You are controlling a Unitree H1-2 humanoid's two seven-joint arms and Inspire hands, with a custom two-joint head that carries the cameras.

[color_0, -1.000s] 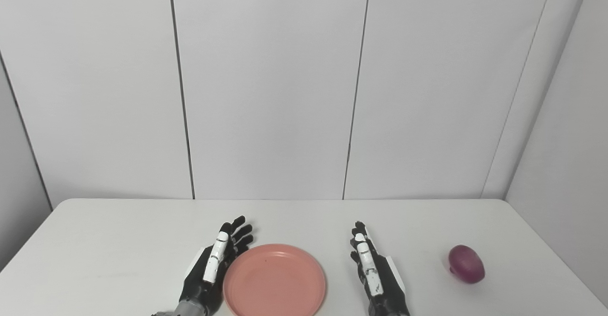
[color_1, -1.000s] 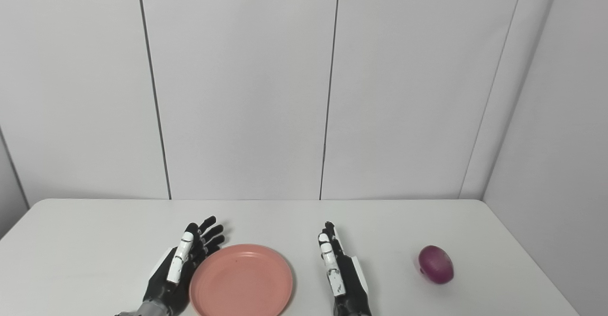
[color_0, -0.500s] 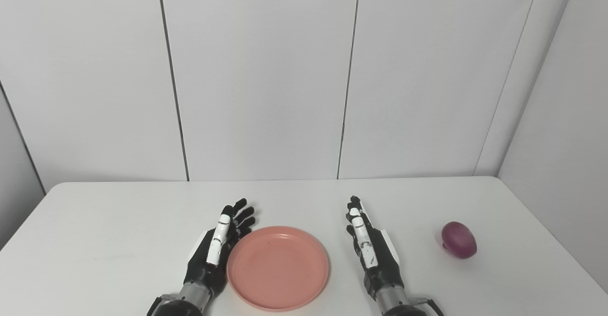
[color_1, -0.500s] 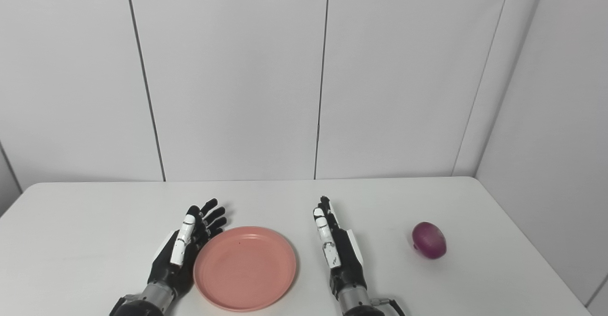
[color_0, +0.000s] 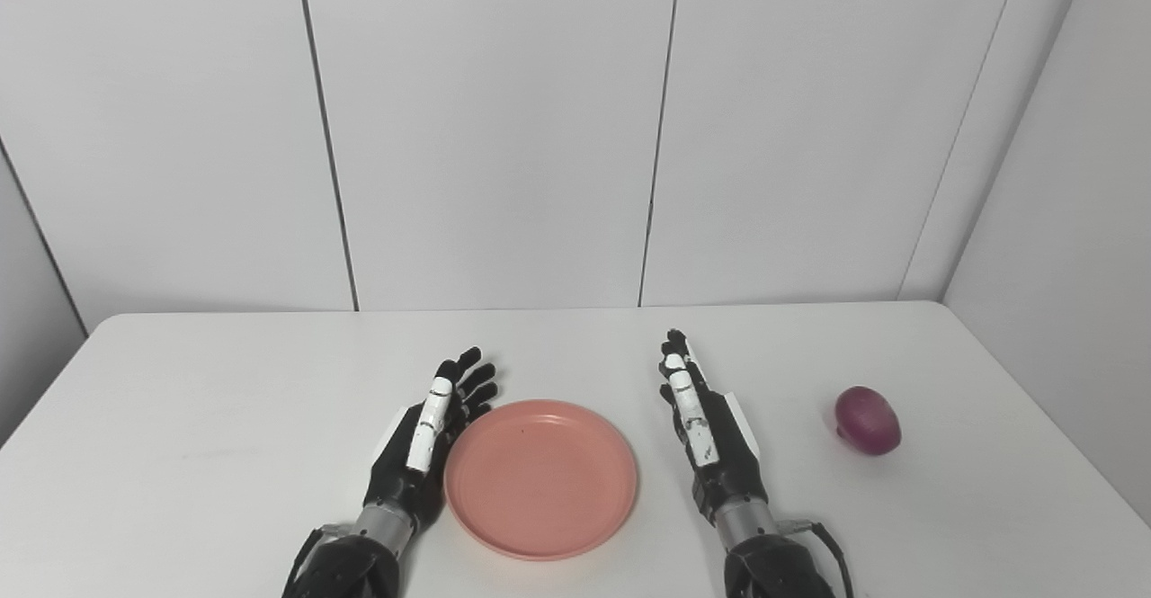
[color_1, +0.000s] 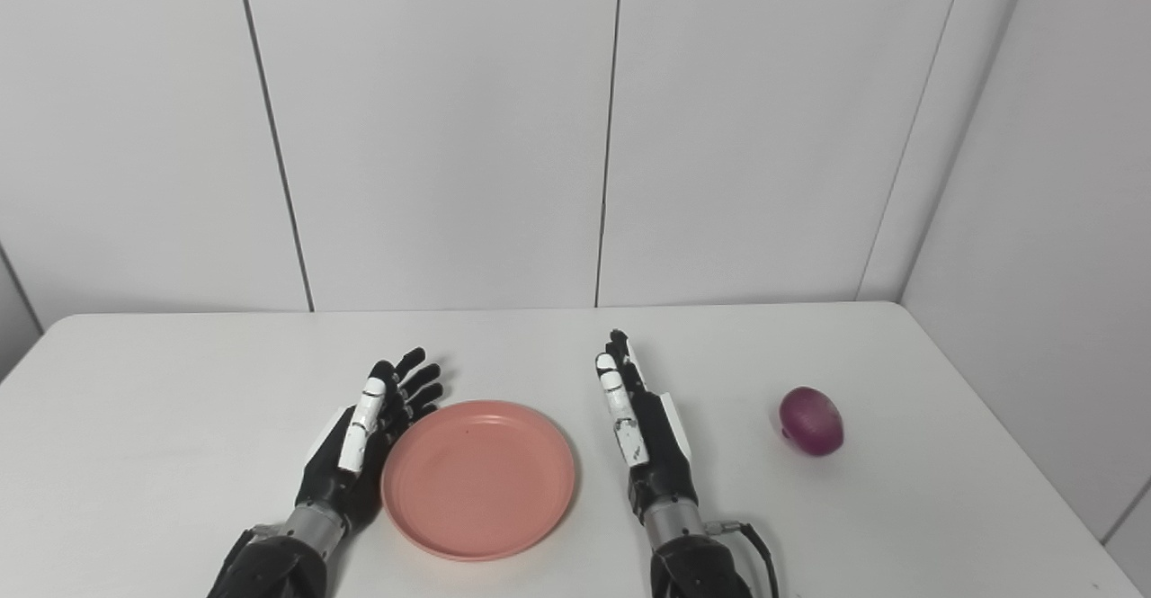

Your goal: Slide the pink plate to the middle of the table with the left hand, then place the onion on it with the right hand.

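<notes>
Currently your plate (color_0: 540,478) sits on the white bench (color_0: 180,418), near its front edge and roughly centred across its width. Pink, round, shallow; nothing lies in it.

Left robot hand (color_0: 423,441): just beside the plate's left rim, standing on edge with the palm facing the plate. Fingers (color_0: 468,382) straight and fanned a little apart, pointing away from you toward the wall. You can see its heel very close to the rim; whether it actually touches cannot be told from either view. It holds nothing.

Right robot hand (color_0: 706,423): on the plate's right side, a clear strip of bench between it and the rim. Also on edge, palm toward the plate, fingers stretched out and lying close alongside one another. It holds nothing.

Onion (color_0: 867,420): purple-red, resting on the bench well to the right of the plate, beyond the right robot hand and apart from it. It lies level with the plate's far rim, toward the bench's right edge.

Behind the plate, pale wall panels (color_0: 486,130) with dark vertical seams.
</notes>
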